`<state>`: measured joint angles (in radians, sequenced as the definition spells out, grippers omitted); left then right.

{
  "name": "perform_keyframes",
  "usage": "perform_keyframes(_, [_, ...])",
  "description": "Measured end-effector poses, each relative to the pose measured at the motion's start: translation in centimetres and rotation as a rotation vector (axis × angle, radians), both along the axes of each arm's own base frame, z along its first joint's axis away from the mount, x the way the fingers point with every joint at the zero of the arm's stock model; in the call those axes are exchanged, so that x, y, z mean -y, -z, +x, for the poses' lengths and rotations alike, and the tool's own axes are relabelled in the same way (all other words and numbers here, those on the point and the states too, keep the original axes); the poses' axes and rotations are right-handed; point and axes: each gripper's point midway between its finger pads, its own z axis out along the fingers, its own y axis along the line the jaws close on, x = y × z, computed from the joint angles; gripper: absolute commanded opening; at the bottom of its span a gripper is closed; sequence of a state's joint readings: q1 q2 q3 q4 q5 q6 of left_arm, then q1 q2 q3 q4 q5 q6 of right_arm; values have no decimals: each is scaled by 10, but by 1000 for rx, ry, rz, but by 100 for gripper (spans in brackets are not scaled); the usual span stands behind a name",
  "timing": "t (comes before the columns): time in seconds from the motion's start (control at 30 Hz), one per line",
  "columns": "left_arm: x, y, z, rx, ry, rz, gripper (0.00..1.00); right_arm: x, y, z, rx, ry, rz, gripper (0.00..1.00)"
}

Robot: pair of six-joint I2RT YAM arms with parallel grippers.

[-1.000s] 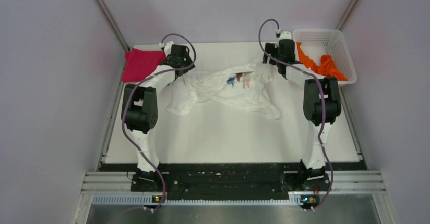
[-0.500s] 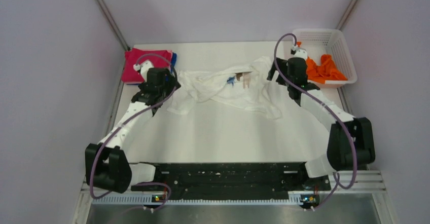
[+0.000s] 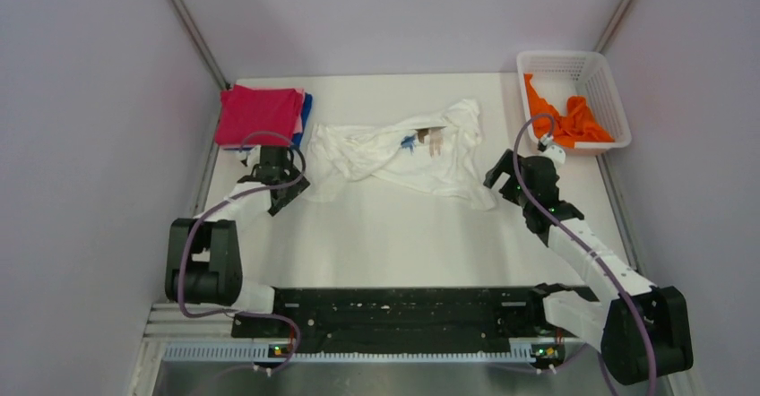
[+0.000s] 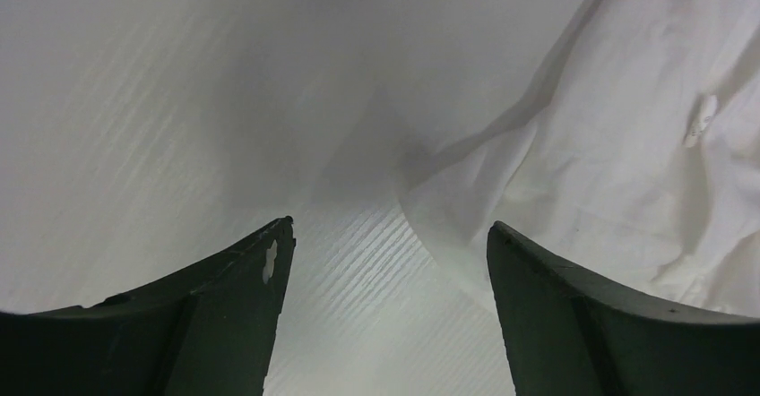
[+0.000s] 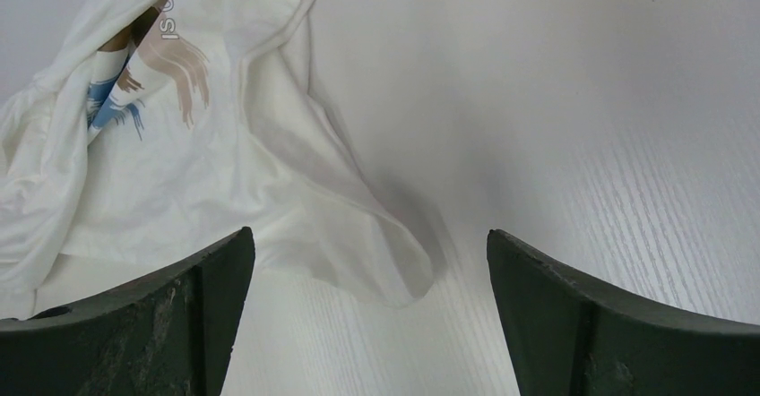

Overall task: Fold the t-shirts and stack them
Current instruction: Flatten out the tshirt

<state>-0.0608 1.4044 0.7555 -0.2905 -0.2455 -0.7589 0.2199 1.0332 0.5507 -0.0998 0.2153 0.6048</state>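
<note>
- White t-shirt (image 3: pixel 403 150): lies crumpled at upper centre of the table (image 3: pixel 403 244) in the top view, with its blue and brown streaky print showing near the middle folds.
- Magenta-red t-shirt (image 3: pixel 258 114): folded flat at the upper left corner of the table. It rests on a blue t-shirt (image 3: pixel 307 107), of which only the right edge shows.
- Orange t-shirt (image 3: pixel 574 118): bunched inside the white lattice basket (image 3: pixel 574 58) at upper right.
- Left gripper (image 4: pixel 390 230): jaws spread wide and holding nothing. It hangs over bare table just beside the white shirt's lower left edge, which fills the right of the left wrist view.
- Right gripper (image 5: pixel 369 232): jaws likewise apart and empty. It hangs near the white shirt's lower right corner, which reaches in between the fingers in the right wrist view and touches neither finger.
</note>
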Motion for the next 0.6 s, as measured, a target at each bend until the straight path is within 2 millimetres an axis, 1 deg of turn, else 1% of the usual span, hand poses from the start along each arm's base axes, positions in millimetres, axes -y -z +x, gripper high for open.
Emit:
perform_keyframes(0.07, [3, 12, 0, -37, 10, -15, 74, 0, 0, 0, -2, 4, 6, 98])
perform_keyframes(0.13, [5, 18, 2, -57, 18, -24, 73, 0, 1, -1, -5, 6, 8, 98])
perform_keyframes(0.27, [7, 21, 11, -72, 28, -26, 71, 0, 3, -1, -13, 9, 12, 97])
perform_keyframes(0.33, [7, 23, 17, -77, 33, -26, 68, 0, 5, -1, -18, 9, 10, 97])
perform_keyframes(0.37, [7, 23, 20, -79, 35, -25, 61, 0, 6, -1, -21, 9, 9, 97])
perform_keyframes(0.43, [9, 23, 25, -83, 48, -30, 50, 0, 7, -1, -26, 9, 8, 97])
perform_keyframes(0.47, [11, 24, 27, -88, 60, -38, 41, 0, 8, -2, -29, 9, 7, 97])
perform_keyframes(0.5, [13, 25, 29, -91, 72, -44, 36, 0, 8, -2, -33, 9, 6, 97])
perform_keyframes(0.57, [19, 25, 30, -94, 104, -65, 29, 1, 9, -3, -38, 11, 4, 97])
perform_keyframes(0.6, [21, 26, 29, -100, 115, -75, 27, 1, 9, -3, -39, 13, 2, 97])
